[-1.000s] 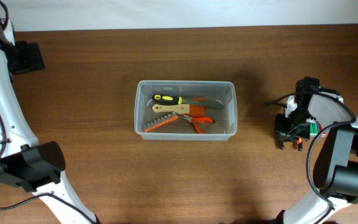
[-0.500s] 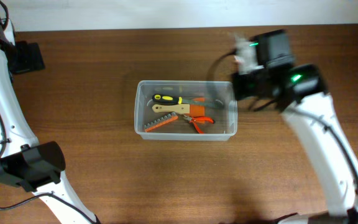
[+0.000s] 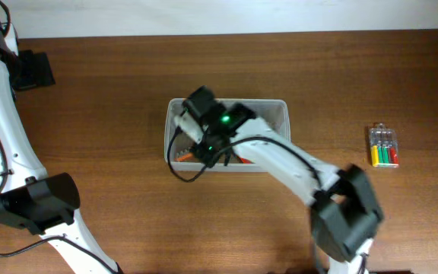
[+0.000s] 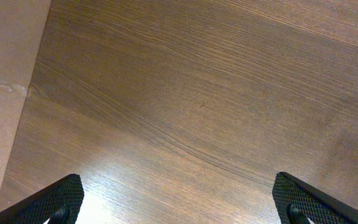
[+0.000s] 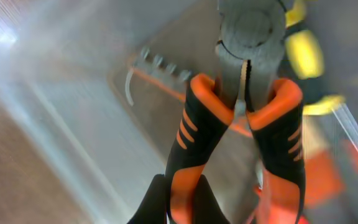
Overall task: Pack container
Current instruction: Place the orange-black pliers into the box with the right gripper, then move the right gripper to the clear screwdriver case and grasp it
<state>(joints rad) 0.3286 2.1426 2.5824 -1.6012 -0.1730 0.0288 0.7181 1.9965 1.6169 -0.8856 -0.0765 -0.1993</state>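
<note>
The container point(image 3: 281, 107), a clear plastic bin, stands mid-table. My right arm reaches over its left half, and my right gripper point(image 3: 201, 128) is down inside it. In the right wrist view my right gripper point(image 5: 184, 198) is shut on one orange-and-black handle of a pair of pliers point(image 5: 247, 93) above the container's floor point(image 5: 86, 130). A yellow-handled tool point(image 5: 303, 51) and an orange bit strip point(image 5: 161, 67) lie in the bin beyond the pliers. My left gripper point(image 4: 176, 190) is open and empty over bare wood.
A small clear case of coloured screwdrivers point(image 3: 384, 146) lies on the table at the right. The left arm's base point(image 3: 33, 202) stands at the front left. The table's left edge point(image 4: 33, 93) shows in the left wrist view.
My right arm has swung from the table's right side across to the container and down into its left half. The screwdriver case stays on the table at the right. The left arm has not moved.
</note>
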